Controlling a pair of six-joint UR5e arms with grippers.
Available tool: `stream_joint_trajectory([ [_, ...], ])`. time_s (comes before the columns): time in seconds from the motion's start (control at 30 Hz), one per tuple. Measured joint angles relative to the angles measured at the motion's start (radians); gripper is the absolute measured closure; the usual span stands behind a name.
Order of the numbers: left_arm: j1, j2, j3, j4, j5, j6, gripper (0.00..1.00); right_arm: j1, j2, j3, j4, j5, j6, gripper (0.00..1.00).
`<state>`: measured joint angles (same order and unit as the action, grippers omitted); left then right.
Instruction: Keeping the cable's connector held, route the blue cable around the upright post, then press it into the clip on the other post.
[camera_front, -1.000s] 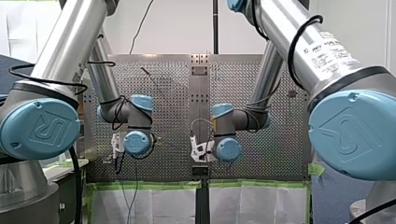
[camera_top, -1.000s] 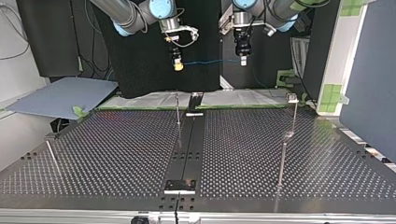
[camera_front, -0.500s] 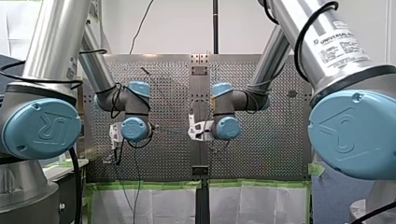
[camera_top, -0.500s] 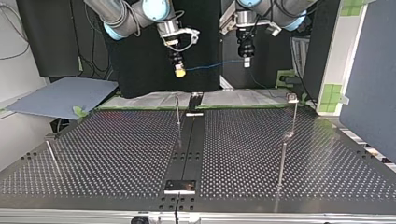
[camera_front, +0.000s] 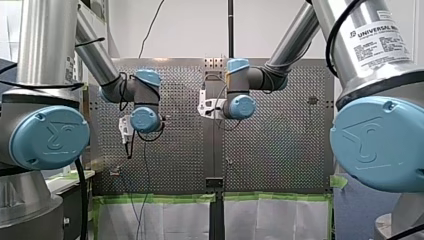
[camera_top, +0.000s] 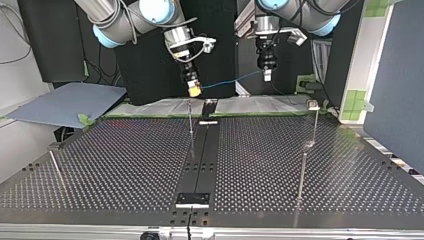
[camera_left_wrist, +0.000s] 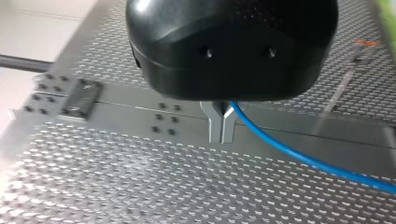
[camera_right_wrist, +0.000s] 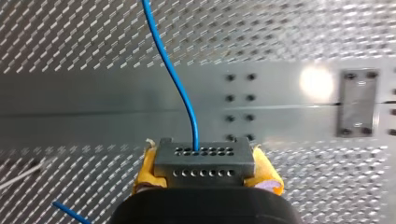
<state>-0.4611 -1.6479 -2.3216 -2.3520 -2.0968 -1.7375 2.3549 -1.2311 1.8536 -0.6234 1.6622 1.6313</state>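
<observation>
My right claw (camera_top: 194, 91) clamps the connector (camera_right_wrist: 204, 161) between yellow pads (camera_right_wrist: 268, 179). My left claw (camera_top: 267, 76) is closed on the blue cable (camera_top: 230, 81), which spans between them, high above the tabletop (camera_top: 125, 165), across its width. The post (camera_top: 190, 117) stands below, nearer my right.

Both the left arm (camera_front: 45, 40) and the right arm (camera_front: 365, 45) are built of silver tubes joined by pale blue caps (camera_front: 50, 137) embossed with a logo, and black cables (camera_front: 79, 200) are run along them. A white label (camera_front: 380, 42) printed "UNIVERSAL" is carried on the right arm's tube. The left gripper (camera_left_wrist: 222, 137) is housed in a rounded black shell (camera_left_wrist: 229, 46) with two small holes and ends in narrow metal fingers (camera_left_wrist: 215, 126), while the right gripper (camera_right_wrist: 204, 163) is fitted with yellow pads (camera_right_wrist: 144, 175).
</observation>
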Motion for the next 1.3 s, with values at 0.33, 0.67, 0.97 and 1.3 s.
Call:
stream_joint_trajectory([
  [0.33, 0.021, 0.096, 0.095, -0.096, 0.000, -0.040, 1.00, -0.007, -0.102, -0.023, 0.026, -0.023, 0.025, 1.00],
  [0.67, 0.047, 0.197, 0.195, -0.197, -0.009, -0.060, 1.00, -0.009, -0.105, -0.115, 0.058, -0.035, 0.024, 1.00],
  [0.97, 0.074, 0.275, 0.288, -0.290, -0.010, -0.058, 1.00, -0.015, -0.091, -0.199, 0.087, -0.048, 0.029, 1.00],
  [1.3, 0.117, 0.255, 0.383, -0.389, 0.031, -0.054, 1.00, -0.038, -0.088, -0.284, 0.099, -0.093, 0.059, 1.00],
])
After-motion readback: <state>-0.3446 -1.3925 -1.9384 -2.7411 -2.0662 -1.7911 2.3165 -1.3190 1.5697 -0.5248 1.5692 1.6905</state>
